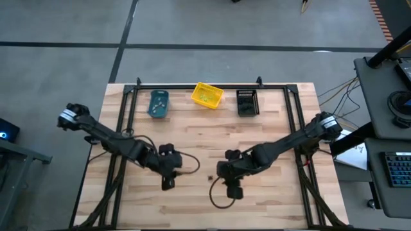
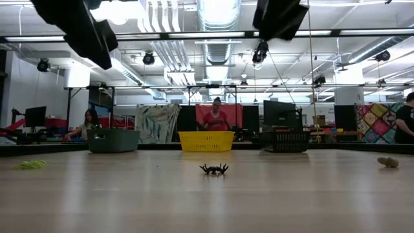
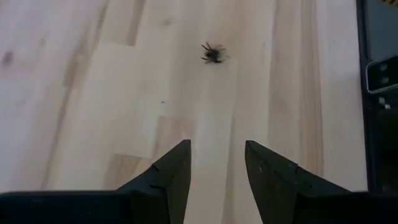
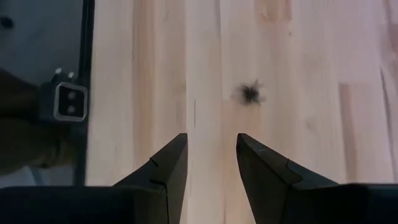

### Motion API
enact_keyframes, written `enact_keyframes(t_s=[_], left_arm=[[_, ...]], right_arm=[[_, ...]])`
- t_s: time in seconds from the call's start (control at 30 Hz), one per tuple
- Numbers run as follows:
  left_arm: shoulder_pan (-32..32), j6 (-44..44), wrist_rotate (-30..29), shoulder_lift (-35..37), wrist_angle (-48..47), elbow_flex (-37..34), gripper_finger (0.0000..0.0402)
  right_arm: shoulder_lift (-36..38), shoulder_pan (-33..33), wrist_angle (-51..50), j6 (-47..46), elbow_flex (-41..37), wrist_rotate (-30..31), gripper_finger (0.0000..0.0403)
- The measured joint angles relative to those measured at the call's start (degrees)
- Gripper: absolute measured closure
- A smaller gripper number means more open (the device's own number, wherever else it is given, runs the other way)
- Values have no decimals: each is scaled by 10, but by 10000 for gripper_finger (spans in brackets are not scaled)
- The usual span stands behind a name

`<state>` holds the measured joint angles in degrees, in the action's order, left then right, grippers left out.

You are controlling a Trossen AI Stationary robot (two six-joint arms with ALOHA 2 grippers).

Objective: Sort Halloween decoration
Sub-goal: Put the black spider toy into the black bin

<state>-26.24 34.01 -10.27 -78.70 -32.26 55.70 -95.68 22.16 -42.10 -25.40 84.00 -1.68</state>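
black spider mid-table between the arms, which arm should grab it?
Either could; slight edge to the right. The black spider lies between both open, empty grippers. The right gripper sits nearer to it across the table; the left gripper is a bit farther off. Both wrist views show it ahead.

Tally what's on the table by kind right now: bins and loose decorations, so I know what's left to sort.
Bins: 3, teal bin, yellow bin, black bin
Black spiders: 1, black spider, loose between the two grippers
Yellow-green trinkets: 1, yellow-green trinket
Pale trinkets: 1, pale trinket
Total: 6
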Motion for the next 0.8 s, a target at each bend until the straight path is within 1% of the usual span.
enact_keyframes(t_s=[0.2,0.3,0.43,0.53,0.6,0.67,0.8], left_arm=[[-25,31,-21,-22,47,0,267],[-39,39,-40,-20,80,0,267],[-57,49,-91,-7,93,0,267],[-67,63,-113,3,88,-4,267],[-72,73,-119,8,87,-8,267],[-76,89,-125,11,85,-12,267],[-82,123,-134,11,81,-20,267]], right_arm=[[0,-2,178,3,-118,4,273],[-12,-2,223,-15,-152,17,273],[-47,-1,248,-30,-159,18,273],[-70,-2,268,-32,-159,19,273],[-81,-2,275,-32,-159,24,273],[-87,-2,277,-31,-157,42,273],[-96,-2,279,3,-143,76,273]])
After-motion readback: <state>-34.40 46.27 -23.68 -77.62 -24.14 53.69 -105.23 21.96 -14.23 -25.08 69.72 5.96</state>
